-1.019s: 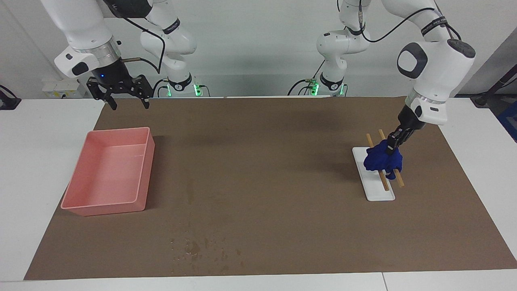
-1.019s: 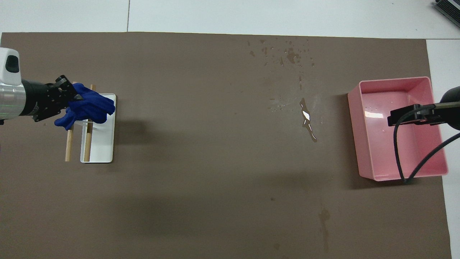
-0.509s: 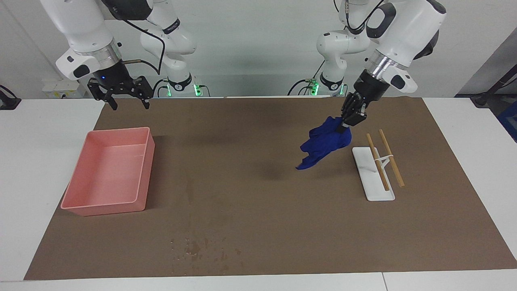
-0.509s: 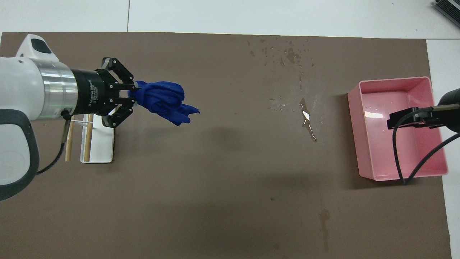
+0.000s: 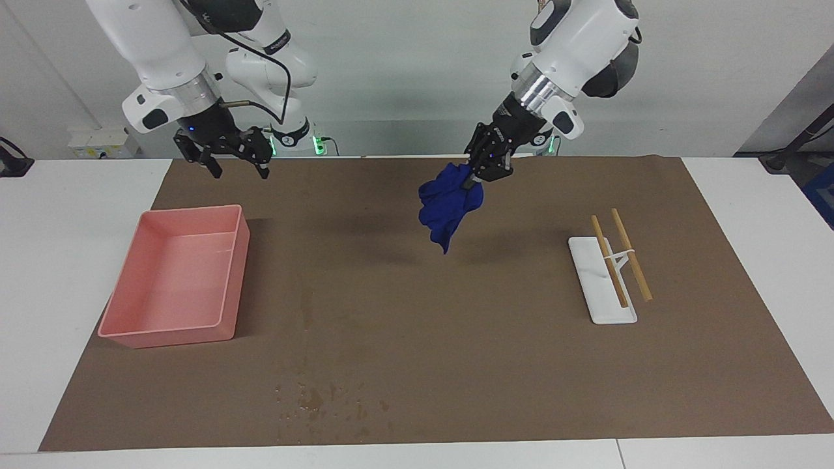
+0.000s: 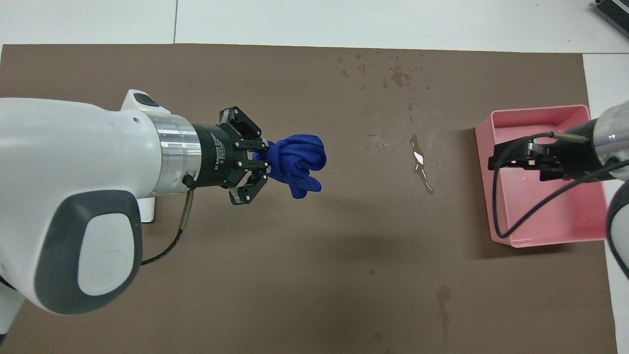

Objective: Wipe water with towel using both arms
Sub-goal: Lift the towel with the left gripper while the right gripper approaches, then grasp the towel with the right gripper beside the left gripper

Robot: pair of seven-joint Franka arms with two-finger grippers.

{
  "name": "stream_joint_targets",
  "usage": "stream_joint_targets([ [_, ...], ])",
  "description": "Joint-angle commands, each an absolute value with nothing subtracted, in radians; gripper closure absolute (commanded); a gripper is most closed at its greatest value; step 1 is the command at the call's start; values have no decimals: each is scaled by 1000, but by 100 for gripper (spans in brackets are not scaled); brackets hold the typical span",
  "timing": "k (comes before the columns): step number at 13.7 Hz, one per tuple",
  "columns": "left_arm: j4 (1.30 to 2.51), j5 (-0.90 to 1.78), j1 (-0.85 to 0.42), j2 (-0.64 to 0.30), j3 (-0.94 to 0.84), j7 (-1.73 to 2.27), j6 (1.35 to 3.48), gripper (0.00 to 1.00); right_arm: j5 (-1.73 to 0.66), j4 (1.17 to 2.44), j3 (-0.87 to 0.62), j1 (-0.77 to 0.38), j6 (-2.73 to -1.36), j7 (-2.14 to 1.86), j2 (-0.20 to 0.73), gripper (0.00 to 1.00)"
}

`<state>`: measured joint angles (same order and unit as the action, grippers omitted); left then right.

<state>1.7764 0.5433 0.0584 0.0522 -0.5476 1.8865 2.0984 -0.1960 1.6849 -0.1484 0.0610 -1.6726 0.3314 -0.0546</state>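
Gripping blue towel [image 5: 447, 203] midair, left gripper [image 5: 474, 179], no legible writing

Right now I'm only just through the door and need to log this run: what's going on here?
The left gripper holds a bunched blue towel in the air over the brown mat. The spilled water beside the pink bin is not yet wiped. The right gripper hangs open over the mat near that bin. The white stand with wooden rods is bare.

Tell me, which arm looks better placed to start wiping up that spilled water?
Left, probably: its gripper already holds the blue towel above the mat. The right gripper hangs empty near the pink bin.
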Motion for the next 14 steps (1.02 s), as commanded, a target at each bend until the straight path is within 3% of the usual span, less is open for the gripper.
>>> stream_joint_targets([
  [1, 1838, 572, 63, 101, -583, 1910, 2149, 100, -311, 1788, -149, 19, -1819, 541, -86, 0],
  [4, 1864, 574, 35, 114, -591, 1924, 2196, 100, -510, 1801, -150, -8, -1972, 786, -55, 0],
  [9, 1908, 572, -21, 120, -592, 2002, 2380, 100, -705, 1876, -150, -167, -2253, 1165, -14, 0],
  [14, 1921, 572, -49, 120, -615, 2019, 2467, 100, -889, 1936, -149, -213, -2311, 1290, -14, 0],
])
